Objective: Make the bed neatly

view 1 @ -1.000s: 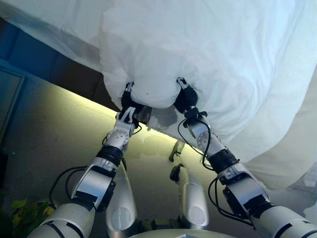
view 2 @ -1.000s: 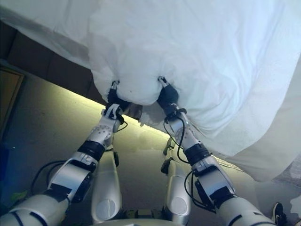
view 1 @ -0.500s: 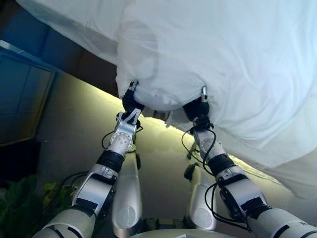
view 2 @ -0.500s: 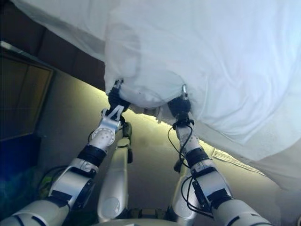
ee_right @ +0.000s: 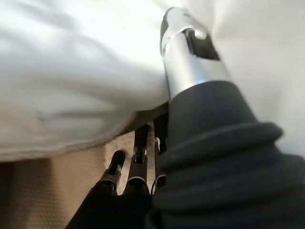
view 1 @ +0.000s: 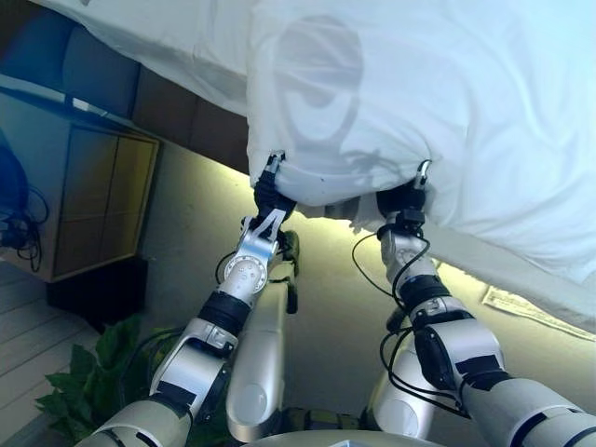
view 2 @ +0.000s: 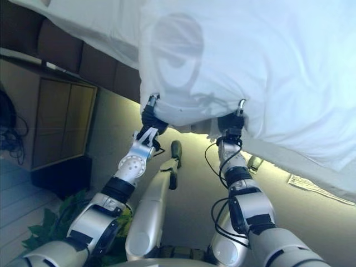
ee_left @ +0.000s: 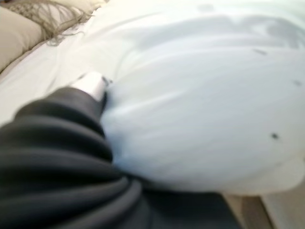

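Note:
A white duvet (view 1: 438, 93) fills the upper part of both eye views, and its bunched edge hangs toward me. My left hand (view 1: 269, 193) grips that edge from below, thumb on top of the cloth. My right hand (view 1: 403, 197) is open at the same edge a short way to the right. In the right wrist view the thumb (ee_right: 187, 52) lies over the cloth (ee_right: 71, 95) and the fingers (ee_right: 136, 157) stand open beneath it. In the left wrist view the duvet (ee_left: 200, 109) bulges just past the dark cover, hiding most of the hand.
A wooden cabinet (view 1: 98, 205) stands at the left by the bed's dark padded side (view 1: 177, 107). A green plant (view 1: 88, 372) sits at the lower left. A printed sheet (view 1: 521, 303) lies on the floor at the right. A beige fringed cushion (ee_left: 16, 31) rests on the bed.
The whole picture has shifted, so the camera moved. My left hand keeps its hold on the duvet edge, my right hand has opened, and they now stand a little further apart, with the edge drawn flatter between them.

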Controlling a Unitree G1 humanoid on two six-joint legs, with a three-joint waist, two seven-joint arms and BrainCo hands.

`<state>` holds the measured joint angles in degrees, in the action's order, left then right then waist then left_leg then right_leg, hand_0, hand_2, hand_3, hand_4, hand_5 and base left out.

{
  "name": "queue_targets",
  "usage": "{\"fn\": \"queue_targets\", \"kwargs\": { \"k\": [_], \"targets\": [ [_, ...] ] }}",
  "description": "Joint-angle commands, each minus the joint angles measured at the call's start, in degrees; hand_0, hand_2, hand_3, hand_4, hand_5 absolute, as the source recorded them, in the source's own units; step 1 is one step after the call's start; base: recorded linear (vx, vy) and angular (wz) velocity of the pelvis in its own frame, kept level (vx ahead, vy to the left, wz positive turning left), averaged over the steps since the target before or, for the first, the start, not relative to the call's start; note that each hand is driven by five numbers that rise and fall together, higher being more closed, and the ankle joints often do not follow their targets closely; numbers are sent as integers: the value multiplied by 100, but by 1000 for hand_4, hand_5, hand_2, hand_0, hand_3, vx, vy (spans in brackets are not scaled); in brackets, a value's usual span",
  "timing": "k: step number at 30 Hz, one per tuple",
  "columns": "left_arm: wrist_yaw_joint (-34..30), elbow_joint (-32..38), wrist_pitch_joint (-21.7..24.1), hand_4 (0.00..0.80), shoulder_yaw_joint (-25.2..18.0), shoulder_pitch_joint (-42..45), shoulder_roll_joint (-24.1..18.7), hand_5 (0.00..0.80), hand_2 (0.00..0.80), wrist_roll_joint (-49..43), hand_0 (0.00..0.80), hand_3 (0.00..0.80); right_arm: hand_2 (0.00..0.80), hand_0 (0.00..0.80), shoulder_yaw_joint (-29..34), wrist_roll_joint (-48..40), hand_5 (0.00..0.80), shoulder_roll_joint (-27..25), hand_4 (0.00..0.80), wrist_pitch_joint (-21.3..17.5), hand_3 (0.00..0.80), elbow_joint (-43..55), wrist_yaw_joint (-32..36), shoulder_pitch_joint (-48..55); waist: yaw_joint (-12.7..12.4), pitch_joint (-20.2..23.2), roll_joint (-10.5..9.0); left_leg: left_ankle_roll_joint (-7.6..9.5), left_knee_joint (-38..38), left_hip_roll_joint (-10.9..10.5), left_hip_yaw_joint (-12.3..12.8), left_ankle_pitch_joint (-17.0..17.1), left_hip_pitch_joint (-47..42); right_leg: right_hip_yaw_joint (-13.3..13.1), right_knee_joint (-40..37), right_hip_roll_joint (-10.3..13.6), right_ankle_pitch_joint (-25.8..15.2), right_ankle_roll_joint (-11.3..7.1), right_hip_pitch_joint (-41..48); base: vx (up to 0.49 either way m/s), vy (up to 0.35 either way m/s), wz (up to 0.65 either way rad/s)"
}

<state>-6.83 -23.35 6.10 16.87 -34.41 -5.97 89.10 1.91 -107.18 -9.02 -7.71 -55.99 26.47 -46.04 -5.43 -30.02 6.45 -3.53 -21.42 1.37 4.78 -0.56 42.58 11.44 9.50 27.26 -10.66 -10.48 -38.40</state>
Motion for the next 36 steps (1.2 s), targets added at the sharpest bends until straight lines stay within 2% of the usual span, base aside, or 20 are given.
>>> {"fn": "queue_targets", "kwargs": {
  "k": [1,6,9,16,20,27,31,33,36],
  "targets": [
    [-501,1041,382,800,-689,159,-362,800,800,466,800,800,0,0,1138,-582,0,-1140,0,-188,0,-201,217,188,-26,22,844,-393,306,139,-380,862,329,-616,541,482,-49,-400,-321,21,60,2],
    [-549,1416,402,800,-688,435,-418,800,800,560,800,800,0,0,1591,-582,0,-1212,0,-324,0,-250,381,347,-56,22,964,-404,244,110,-383,873,501,-727,616,521,-12,-413,-540,9,27,1],
    [-557,1500,444,800,-685,558,-482,800,800,558,800,800,0,0,1766,-582,0,-1317,0,-476,0,-202,475,441,-51,22,964,-425,246,126,-377,877,521,-739,592,512,-18,-422,-554,0,0,0],
    [-680,1393,360,800,-874,584,-720,800,800,621,800,800,0,0,2378,-582,0,-1606,0,-578,0,-226,487,995,21,22,738,-480,239,255,-415,911,599,-721,497,428,-67,-452,-510,-8,-56,0],
    [-741,1222,308,800,-945,513,-833,800,800,606,800,800,0,0,2699,-582,0,-1824,0,-425,0,-378,548,1265,46,22,604,-481,257,293,-503,927,631,-678,481,325,-44,-452,-447,-22,-121,-4],
    [-827,1065,245,800,-1127,550,-1116,800,800,533,800,800,0,0,3108,-582,0,-1706,0,-301,0,-376,731,1691,36,22,285,-466,105,317,-722,907,846,-619,569,106,20,-452,-430,-17,-163,-4],
    [-905,956,262,800,-1229,561,-1145,800,800,576,800,800,0,0,3283,-582,0,-1661,0,-398,0,-265,539,1815,99,22,206,-477,87,349,-712,862,876,-635,613,13,109,-452,-454,-13,-28,-4],
    [-957,970,310,800,-1233,628,-1182,800,800,598,800,800,0,0,3342,-582,0,-1627,0,-380,0,-198,598,1923,140,22,216,-471,114,358,-689,933,897,-660,615,-9,65,-452,-489,-15,30,-5],
    [-976,1026,394,800,-1239,729,-1260,800,800,557,800,800,0,0,3362,-582,0,-1619,0,-249,0,-94,886,2099,188,22,195,-474,9,382,-634,859,882,-680,712,-6,130,-441,-479,-29,22,-10]
  ]
}}
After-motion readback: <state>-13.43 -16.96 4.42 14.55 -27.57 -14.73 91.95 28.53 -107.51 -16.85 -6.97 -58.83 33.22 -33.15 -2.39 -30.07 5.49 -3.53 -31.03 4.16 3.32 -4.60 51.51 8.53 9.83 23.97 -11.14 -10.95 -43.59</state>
